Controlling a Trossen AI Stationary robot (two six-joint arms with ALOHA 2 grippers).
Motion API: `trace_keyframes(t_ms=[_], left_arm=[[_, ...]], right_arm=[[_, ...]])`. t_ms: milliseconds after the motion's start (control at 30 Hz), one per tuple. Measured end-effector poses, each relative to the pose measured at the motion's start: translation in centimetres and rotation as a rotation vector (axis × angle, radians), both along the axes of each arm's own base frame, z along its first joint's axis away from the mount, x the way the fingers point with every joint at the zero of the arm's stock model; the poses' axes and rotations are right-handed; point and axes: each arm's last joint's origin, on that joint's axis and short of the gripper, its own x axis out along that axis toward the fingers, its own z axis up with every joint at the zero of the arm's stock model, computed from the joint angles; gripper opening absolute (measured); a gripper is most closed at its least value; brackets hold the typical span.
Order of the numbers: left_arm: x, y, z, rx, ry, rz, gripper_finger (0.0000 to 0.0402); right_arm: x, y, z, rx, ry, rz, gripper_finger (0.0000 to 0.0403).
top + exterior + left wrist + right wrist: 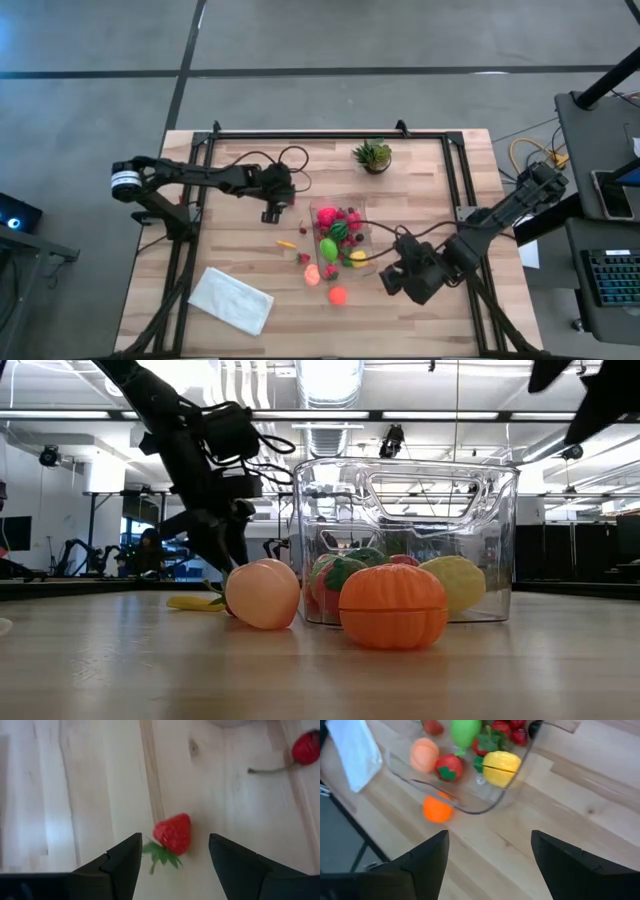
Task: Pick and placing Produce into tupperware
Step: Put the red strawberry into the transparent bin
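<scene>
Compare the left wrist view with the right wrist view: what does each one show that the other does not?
Only the left wrist view shows a strawberry lying on the table between the open left gripper fingers. Only the right wrist view shows the tupperware holding a lemon, the white cloth and the open right gripper. Both show the wooden table.

cherry point(306, 747) cut off by edge, tupperware point(470, 805) blurred

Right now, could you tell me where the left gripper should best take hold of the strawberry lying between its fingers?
Probably across the red body of the strawberry, coming straight down with the left gripper. It lies flat on the table, leafy end toward the wrist, its sides facing the open fingers.
</scene>
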Motion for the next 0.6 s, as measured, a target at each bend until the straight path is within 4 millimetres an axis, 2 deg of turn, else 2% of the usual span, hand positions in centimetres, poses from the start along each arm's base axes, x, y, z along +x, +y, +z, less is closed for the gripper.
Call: trace_keyframes(t_ms=[233, 600], left_arm=[[0.2, 0.2, -0.3, 0.013, 0.003, -0.018, 0.0216], [0.7, 1.1, -1.8, 0.019, 0.057, -0.03, 0.0216]], right_arm=[[-0.6, -0.2, -1.5, -0.021, 0.042, -0.009, 0.027], [-0.7, -0.3, -2.0, -0.021, 0.049, -0.02, 0.0269]])
